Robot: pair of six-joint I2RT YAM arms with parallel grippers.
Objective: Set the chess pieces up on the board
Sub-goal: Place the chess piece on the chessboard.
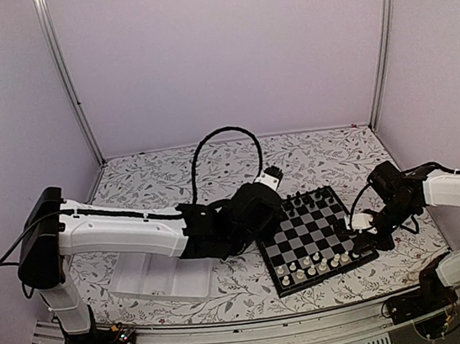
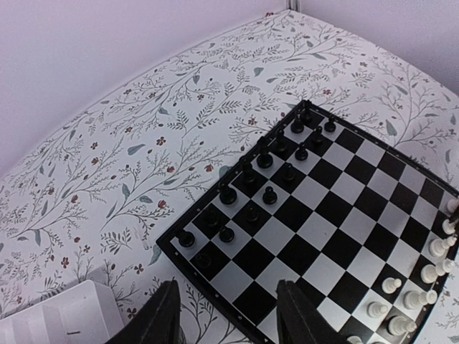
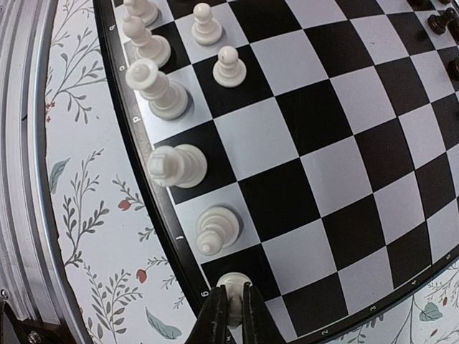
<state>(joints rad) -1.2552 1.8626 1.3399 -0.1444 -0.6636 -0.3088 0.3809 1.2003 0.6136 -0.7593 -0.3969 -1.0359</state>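
The board (image 1: 306, 234) lies right of the table's middle. Black chess pieces (image 2: 265, 172) fill its far two rows, and cream-white chess pieces (image 3: 165, 93) stand along the near side (image 1: 314, 264). My right gripper (image 3: 231, 292) is shut on a white piece (image 3: 231, 279) that stands on a dark square in the edge row, close to the board's right corner (image 1: 360, 223). My left gripper (image 2: 229, 308) hangs open and empty above the board's black-side corner (image 2: 215, 279), with the arm stretched across the table (image 1: 274, 173).
A white compartment tray (image 1: 155, 279) sits left of the board, and its corner shows in the left wrist view (image 2: 57, 319). A floral cloth (image 1: 171, 175) covers the table. A metal rail (image 3: 18, 179) runs along the near edge beside the board.
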